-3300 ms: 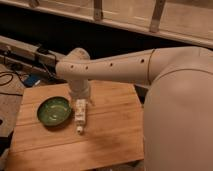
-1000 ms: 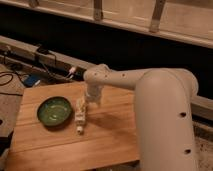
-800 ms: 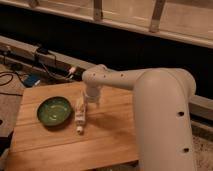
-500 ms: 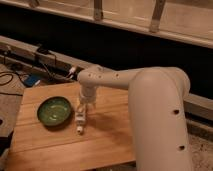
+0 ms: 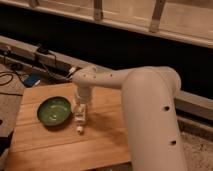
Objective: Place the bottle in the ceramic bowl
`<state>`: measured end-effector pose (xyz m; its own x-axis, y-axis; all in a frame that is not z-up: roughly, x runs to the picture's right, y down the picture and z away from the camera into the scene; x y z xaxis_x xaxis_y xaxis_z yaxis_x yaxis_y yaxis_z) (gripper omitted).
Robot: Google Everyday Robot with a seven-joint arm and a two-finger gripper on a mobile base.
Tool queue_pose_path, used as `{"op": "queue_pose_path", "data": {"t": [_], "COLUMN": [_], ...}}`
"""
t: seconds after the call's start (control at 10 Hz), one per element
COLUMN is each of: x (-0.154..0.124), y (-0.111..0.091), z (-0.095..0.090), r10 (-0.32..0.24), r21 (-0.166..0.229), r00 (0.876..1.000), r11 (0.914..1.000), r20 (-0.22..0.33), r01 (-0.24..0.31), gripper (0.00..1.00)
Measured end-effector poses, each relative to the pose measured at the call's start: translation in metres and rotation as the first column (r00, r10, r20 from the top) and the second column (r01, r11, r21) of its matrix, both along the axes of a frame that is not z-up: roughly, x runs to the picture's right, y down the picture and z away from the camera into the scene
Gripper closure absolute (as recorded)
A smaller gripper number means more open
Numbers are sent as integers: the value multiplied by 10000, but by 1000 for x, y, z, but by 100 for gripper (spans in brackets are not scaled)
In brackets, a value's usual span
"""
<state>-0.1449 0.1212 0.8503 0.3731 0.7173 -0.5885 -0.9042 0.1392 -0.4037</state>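
Note:
The green ceramic bowl (image 5: 54, 111) sits on the left part of the wooden table (image 5: 100, 145). The small whitish bottle (image 5: 79, 123) is just right of the bowl, lying with its white cap pointing toward the table's front edge. My gripper (image 5: 80, 114) hangs straight down from the white arm and is right at the bottle's upper end, a short way right of the bowl's rim. The bottle's upper end is hidden by the gripper.
My large white arm (image 5: 150, 110) covers the table's right side. Cables and a blue item (image 5: 31, 80) lie on the floor at the left. A grey rail (image 5: 30, 50) runs behind the table, with a dark wall beyond.
The arm's elbow has swung leftward over the last second. The gripper has stayed over the bottle. The bottle and bowl have not moved.

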Motion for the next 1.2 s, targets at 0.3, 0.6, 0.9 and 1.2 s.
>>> {"op": "queue_pose_path", "data": {"t": [0.3,0.6,0.9,1.2], "x": [-5,-3,3,13], "y": [16,27,26,14], "z": [15,27,26,21], "r10": [-248,-345,-275,10], "r21": [-411,-716,-680,-360], "r00": [9996,9987,9982,9973], "r11": [9989,9969,9974,9993], "r20": [-129,-387,-537,-737], "r01": [243,316,238,-37], "gripper": [35,43,75,99]}}
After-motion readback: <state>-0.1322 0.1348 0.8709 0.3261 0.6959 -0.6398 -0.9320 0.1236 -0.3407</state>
